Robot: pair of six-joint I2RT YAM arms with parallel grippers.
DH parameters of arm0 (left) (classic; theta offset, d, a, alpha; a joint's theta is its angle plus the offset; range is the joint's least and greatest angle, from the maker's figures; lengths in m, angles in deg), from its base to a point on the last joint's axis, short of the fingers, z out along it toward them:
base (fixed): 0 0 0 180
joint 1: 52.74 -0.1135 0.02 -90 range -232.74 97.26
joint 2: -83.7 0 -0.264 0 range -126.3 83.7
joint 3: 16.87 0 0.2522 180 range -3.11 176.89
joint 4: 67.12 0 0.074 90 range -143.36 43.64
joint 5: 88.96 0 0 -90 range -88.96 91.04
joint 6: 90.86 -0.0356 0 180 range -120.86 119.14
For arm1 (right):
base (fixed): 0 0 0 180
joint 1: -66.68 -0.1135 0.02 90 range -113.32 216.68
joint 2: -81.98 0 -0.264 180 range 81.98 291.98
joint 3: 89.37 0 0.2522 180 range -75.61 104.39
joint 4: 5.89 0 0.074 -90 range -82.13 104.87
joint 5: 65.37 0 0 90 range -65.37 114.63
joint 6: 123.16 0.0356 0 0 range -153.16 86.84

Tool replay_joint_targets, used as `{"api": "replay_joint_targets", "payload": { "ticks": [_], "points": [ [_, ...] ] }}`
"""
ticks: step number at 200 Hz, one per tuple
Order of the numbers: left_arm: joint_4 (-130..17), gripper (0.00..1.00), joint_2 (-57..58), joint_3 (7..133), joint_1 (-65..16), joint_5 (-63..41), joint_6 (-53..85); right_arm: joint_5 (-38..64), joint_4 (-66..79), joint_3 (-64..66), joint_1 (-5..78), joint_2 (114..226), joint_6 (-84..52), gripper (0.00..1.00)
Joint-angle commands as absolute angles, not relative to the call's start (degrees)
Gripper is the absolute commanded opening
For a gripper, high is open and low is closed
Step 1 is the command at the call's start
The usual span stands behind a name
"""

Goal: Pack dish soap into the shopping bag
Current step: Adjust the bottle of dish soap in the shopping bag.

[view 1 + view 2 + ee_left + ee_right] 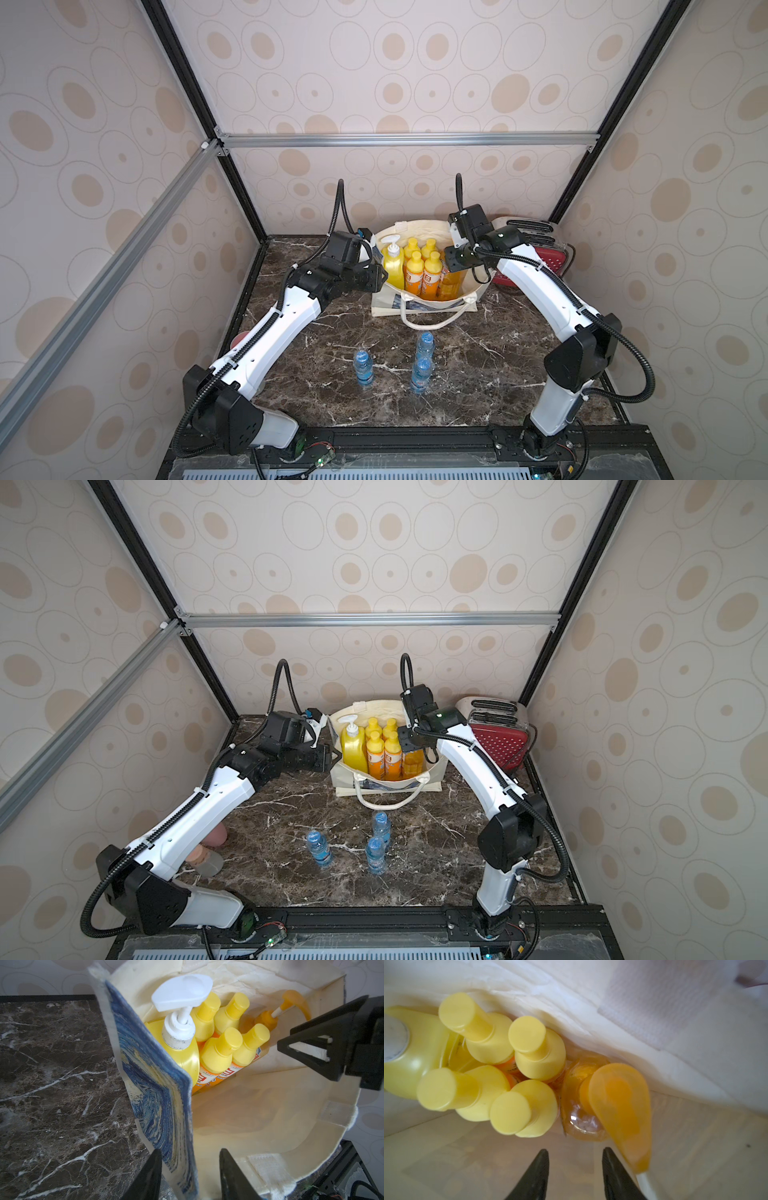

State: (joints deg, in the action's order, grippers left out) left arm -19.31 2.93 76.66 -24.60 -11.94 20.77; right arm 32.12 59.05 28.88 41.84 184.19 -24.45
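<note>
Grip check: left fingers (150,1174) spread, straddling the printed side wall of the shopping bag (270,1105), one outside, one inside; no visible pinch on the cloth. Right fingers (533,1174) spread too, empty, hanging inside the bag mouth just beside the orange pump head (618,1105) of the amber bottle (581,1109).

Dish soap all inside the bag, upright and packed close together: big yellow pump bottle (393,266) at the left-arm end, four small yellow-capped bottles (420,270) clustered in the middle, amber one at the right-arm end. Some floor space free in the bag on the near side. Bag standing on the worktop (478,374) toward its back edge, mouth wide.

Outside the bag: three blue-capped water bottles (420,376) upright nearer the front, well apart from it; red toaster (498,742) behind the right arm. No soap seen on the worktop.

Judged step: opening the fingers, all six bottles already in. Next move, at a guess: close both grippers again. Right fingers past the pump head without hooking it; left fingers onto the wall without dragging or tipping the bag.
</note>
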Motion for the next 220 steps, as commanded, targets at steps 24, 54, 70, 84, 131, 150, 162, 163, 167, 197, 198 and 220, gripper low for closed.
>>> {"api": "replay_joint_targets", "payload": {
  "ticks": [24, 54, 70, 84, 131, 150, 162, 163, 167, 197, 198, 220],
  "points": [
    [-21.1, 0.45, 4.2, 76.7, -24.4, -11.8, 21.0, 28.8, 51.3, 26.3, 44.3, 184.2, -26.4, 0.59],
    [-21.2, 0.45, 4.5, 76.4, -24.4, -11.6, 20.9, 26.5, 47.5, 26.5, 44.8, 185.9, -27.9, 0.60],
    [-21.3, 0.45, 4.6, 76.2, -24.4, -11.4, 20.8, 25.6, 45.8, 26.6, 45.0, 186.6, -28.1, 0.58],
    [-21.3, 0.45, 4.5, 76.2, -24.4, -11.4, 20.8, 25.4, 45.3, 27.1, 45.2, 187.5, -28.2, 0.56],
    [-21.5, 0.46, 4.2, 76.0, -24.4, -11.4, 20.6, 26.8, 46.3, 27.6, 45.2, 189.6, -28.5, 0.45],
    [-21.5, 0.45, 3.9, 76.1, -24.4, -11.6, 20.6, 27.7, 46.3, 27.1, 45.2, 189.5, -28.0, 0.35],
    [-21.7, 0.44, 3.8, 76.1, -24.4, -11.8, 20.7, 28.4, 46.3, 27.1, 45.2, 189.2, -27.2, 0.26],
    [-21.7, 0.43, 3.8, 76.1, -24.4, -11.8, 20.7, 28.4, 46.3, 27.1, 45.2, 189.2, -27.1, 0.25],
    [-21.7, 0.42, 3.8, 76.2, -24.4, -11.9, 20.7, 28.6, 46.4, 27.3, 45.2, 189.1, -26.8, 0.22],
    [-21.7, 0.33, 3.8, 76.3, -24.4, -12.4, 20.9, 29.0, 46.4, 28.7, 45.2, 188.3, -23.2, 0.04],
    [-21.7, 0.33, 3.9, 76.3, -24.4, -12.4, 20.9, 29.0, 46.4, 28.7, 45.2, 188.3, -23.1, 0.03],
    [-21.6, 0.29, 4.1, 76.3, -24.4, -12.6, 20.8, 30.0, 46.7, 30.3, 45.1, 188.0, -20.4, 0.00]
  ]
}}
